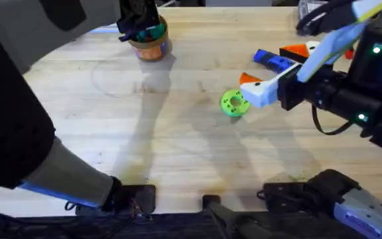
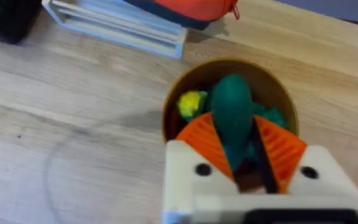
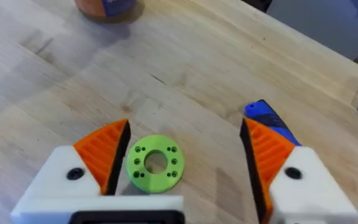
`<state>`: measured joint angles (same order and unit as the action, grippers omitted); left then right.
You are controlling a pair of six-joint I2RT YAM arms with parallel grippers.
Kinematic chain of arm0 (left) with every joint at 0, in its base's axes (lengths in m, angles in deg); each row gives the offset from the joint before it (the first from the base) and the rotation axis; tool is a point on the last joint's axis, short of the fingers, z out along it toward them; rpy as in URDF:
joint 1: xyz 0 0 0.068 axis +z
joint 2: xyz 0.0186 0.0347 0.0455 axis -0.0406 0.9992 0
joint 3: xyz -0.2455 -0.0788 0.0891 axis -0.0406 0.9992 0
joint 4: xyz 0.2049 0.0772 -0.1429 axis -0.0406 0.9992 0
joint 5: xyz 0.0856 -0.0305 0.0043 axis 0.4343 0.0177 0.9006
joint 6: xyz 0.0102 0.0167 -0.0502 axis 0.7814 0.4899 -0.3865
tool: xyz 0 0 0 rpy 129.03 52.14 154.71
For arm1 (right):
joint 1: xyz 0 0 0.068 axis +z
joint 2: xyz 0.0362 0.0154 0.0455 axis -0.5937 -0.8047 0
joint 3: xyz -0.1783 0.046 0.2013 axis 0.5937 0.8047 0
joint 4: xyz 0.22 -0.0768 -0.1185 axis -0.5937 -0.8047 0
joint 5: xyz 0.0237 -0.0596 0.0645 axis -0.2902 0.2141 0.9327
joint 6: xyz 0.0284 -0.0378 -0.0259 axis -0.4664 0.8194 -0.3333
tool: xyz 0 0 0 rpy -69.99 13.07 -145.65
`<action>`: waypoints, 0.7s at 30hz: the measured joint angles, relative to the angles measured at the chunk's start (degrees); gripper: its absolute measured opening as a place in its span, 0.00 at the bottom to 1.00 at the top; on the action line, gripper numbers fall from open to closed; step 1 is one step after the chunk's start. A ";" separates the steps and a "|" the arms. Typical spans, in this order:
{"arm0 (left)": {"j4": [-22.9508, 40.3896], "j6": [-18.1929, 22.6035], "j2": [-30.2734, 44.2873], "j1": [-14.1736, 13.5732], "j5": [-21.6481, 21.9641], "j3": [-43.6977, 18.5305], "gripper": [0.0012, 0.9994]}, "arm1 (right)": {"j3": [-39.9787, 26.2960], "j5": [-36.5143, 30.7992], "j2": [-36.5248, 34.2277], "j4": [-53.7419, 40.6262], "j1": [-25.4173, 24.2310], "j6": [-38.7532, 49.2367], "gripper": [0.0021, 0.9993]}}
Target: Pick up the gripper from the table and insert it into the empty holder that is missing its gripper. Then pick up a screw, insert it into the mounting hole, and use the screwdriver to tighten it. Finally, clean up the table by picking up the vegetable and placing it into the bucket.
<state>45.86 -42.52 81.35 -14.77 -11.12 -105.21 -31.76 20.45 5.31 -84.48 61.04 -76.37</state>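
L pincer (image 2: 244,158) clamps vegetable (image 2: 232,112) over bucket (image 2: 179,99); R pincer (image 3: 185,158) wide.

Bench (image 1: 178,146): pale wood w/ fine grain lines. Bucket (image 2: 185,87): orange-tan wall; inside it a dark green vegetable (image 2: 232,112), w/ a yellow bit and teal bits beside it. Left gripper (image 2: 244,155): white body, orange ribbed pads, black screw holes. Right gripper (image 3: 185,155): same white and orange ribbing. Ring (image 3: 155,163) near right gripper: bright green, small holes round a centre hole. Screwdriver (image 1: 274,61): blue.
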 joint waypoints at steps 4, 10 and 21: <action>-0.20 0.28 0.00 0.00 0.00 0.00 0.84 | 0.00 0.00 -0.86 0.86 0.00 0.00 0.99; 0.02 0.13 -0.41 0.00 0.00 0.00 0.99 | 0.00 0.00 -1.01 3.25 0.00 0.00 1.00; 27.88 0.74 -21.43 0.00 0.00 -0.20 0.99 | -8.66 -0.50 -1.03 -11.79 0.00 -0.77 0.99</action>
<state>73.74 -41.78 59.92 -14.77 -11.13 -105.40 -40.42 19.94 4.28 -96.27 61.04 -77.14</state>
